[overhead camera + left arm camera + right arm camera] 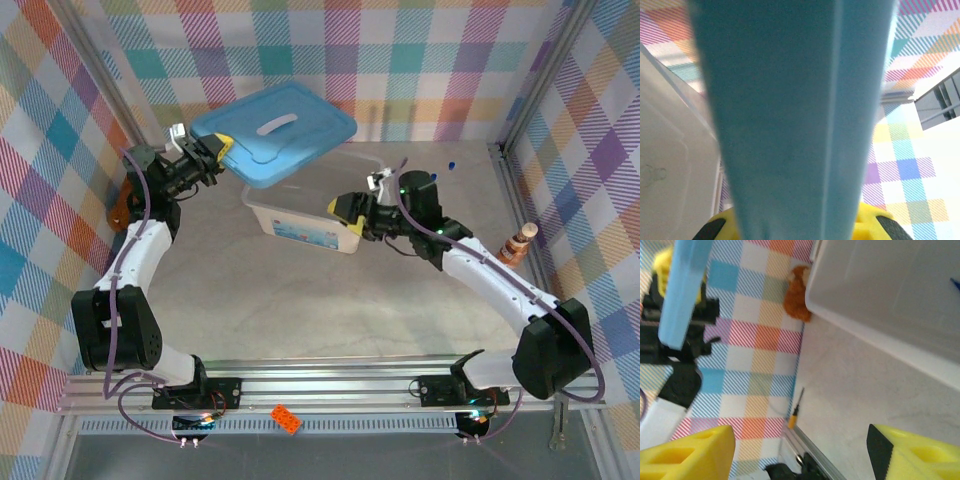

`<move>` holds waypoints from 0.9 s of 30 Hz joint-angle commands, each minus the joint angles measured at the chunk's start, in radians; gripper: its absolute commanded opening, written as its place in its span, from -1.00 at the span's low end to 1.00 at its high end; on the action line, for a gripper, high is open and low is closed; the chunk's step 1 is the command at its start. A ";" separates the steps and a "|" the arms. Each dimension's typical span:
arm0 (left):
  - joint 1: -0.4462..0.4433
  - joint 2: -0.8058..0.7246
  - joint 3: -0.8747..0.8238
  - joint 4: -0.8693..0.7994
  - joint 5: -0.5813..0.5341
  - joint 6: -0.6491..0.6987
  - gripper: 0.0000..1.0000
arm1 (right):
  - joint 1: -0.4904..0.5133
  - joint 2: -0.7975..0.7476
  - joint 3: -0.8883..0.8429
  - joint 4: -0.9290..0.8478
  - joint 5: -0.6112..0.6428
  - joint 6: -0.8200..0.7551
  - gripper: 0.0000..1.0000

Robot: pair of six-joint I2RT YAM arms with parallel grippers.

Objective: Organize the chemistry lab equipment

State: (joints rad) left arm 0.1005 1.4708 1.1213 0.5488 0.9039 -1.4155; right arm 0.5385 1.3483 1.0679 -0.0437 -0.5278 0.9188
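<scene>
Above the translucent plastic bin (300, 222), the left tool (222, 150) pinches a smooth, flat blue lid (275, 130); the right tool (350, 213) gapes empty; a tiny blue-capped tube (452, 163) lies on the table (300, 310).

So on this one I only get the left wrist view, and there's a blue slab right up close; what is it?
Observer: The blue lid, pinched at its edge by the left tool and held tilted above the clear bin.
Operator: And the right arm?
Observer: The right tool is open, empty, beside the bin's near right corner.
Operator: Anything else nearby?
Observer: A brown plush toy lies against the left wall.
</scene>
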 commanded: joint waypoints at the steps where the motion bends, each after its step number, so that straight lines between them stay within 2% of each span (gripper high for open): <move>1: 0.023 -0.041 0.033 0.022 -0.019 0.035 -1.00 | 0.054 0.040 0.062 -0.132 0.065 -0.129 0.43; 5: 0.025 -0.026 0.051 0.020 -0.012 0.035 -1.00 | 0.117 0.098 0.091 -0.179 0.089 -0.148 0.43; 8: 0.025 -0.032 0.060 -0.084 -0.003 0.110 -1.00 | 0.141 0.147 0.091 -0.184 0.092 -0.141 0.43; 15: 0.026 -0.060 0.018 -0.153 0.035 0.184 -1.00 | 0.137 0.182 0.085 -0.210 0.142 -0.186 0.46; 19: 0.026 -0.071 0.012 -0.145 0.054 0.189 -1.00 | 0.096 0.183 0.089 -0.243 0.155 -0.213 0.47; 27: 0.026 -0.087 0.005 -0.237 0.047 0.253 -1.00 | -0.058 0.175 0.073 -0.259 0.139 -0.251 0.47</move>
State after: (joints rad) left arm 0.1165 1.4208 1.1336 0.3183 0.9272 -1.2053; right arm 0.5201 1.5307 1.1389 -0.2867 -0.3897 0.7113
